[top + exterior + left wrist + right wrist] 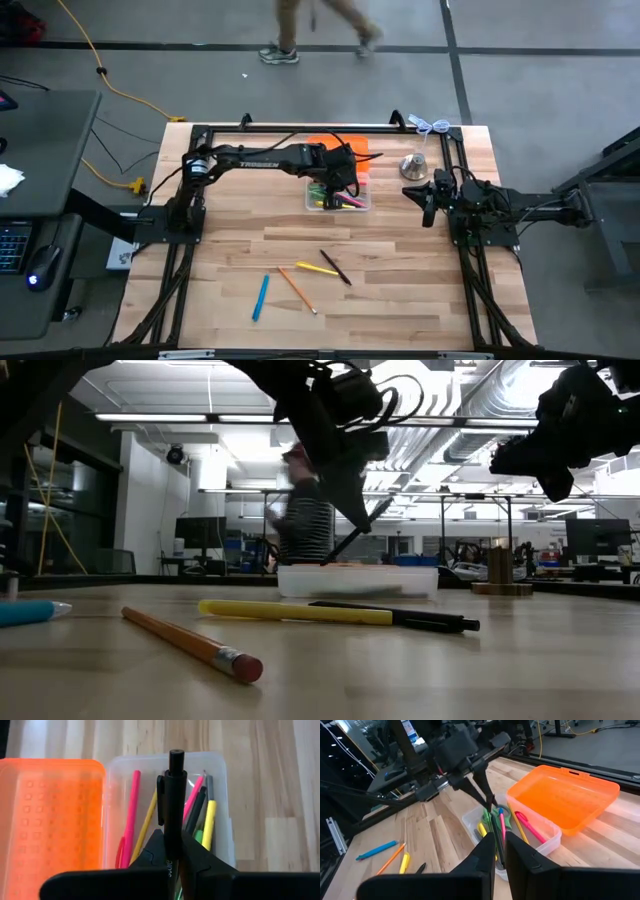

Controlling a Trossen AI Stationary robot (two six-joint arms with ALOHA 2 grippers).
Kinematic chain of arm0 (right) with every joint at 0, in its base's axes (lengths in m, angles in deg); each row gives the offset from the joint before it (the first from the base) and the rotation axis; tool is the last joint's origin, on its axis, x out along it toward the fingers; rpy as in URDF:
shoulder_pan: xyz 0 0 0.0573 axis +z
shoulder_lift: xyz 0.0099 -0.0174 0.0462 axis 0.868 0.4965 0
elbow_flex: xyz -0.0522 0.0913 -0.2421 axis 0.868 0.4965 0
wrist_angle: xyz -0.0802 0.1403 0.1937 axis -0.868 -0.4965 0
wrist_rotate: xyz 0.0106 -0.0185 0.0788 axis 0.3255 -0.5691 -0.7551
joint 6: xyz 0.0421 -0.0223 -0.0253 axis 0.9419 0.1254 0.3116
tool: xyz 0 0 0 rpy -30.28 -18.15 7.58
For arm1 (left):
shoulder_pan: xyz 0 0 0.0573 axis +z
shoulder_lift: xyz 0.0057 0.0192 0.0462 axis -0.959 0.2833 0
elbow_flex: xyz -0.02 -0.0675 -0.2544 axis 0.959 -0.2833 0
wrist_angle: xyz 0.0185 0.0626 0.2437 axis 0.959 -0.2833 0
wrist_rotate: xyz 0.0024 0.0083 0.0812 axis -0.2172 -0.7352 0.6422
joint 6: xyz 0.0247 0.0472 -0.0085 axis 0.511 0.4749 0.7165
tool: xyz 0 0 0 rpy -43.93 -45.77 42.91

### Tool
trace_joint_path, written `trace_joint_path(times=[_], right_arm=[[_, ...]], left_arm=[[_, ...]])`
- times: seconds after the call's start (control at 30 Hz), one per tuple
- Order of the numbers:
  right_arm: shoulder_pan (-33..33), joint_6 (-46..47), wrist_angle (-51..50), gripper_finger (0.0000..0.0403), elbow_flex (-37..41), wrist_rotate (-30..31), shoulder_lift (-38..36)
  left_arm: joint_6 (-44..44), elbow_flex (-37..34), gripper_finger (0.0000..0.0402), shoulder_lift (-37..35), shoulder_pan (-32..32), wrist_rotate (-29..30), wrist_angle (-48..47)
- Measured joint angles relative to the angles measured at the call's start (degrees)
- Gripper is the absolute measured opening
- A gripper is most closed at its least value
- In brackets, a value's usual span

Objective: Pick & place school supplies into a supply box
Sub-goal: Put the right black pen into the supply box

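Black pen (175, 805), pinched in the left gripper (172, 851) over the clear box (222, 795) at frame centre, could tip out if released tilted; right gripper (428, 205) closed, empty.

two dark jointed arms, white trossen lettering on left arm (262, 158), black cables

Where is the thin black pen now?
The thin black pen is clamped in the left end effector, held above the clear plastic supply box, beside the orange lid, at the table's far middle in the high view.
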Motion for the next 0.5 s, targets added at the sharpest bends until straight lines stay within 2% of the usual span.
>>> trace_joint_path(times=[0.23, 0.5], right_arm=[[0.0, -0.2, -0.2, 0.002, 0.0, 0.7, 0.0], [0.0, -0.2, -0.2, 0.0019, 0.0, 1.6, 0.0]], left_arm=[[5.0, 0.0, 0.0045, 0.4, -0.8, 1.3, -0.1], [6.5, 0.0, 0.0047, 0.8, -1.1, 1.4, -0.9]])
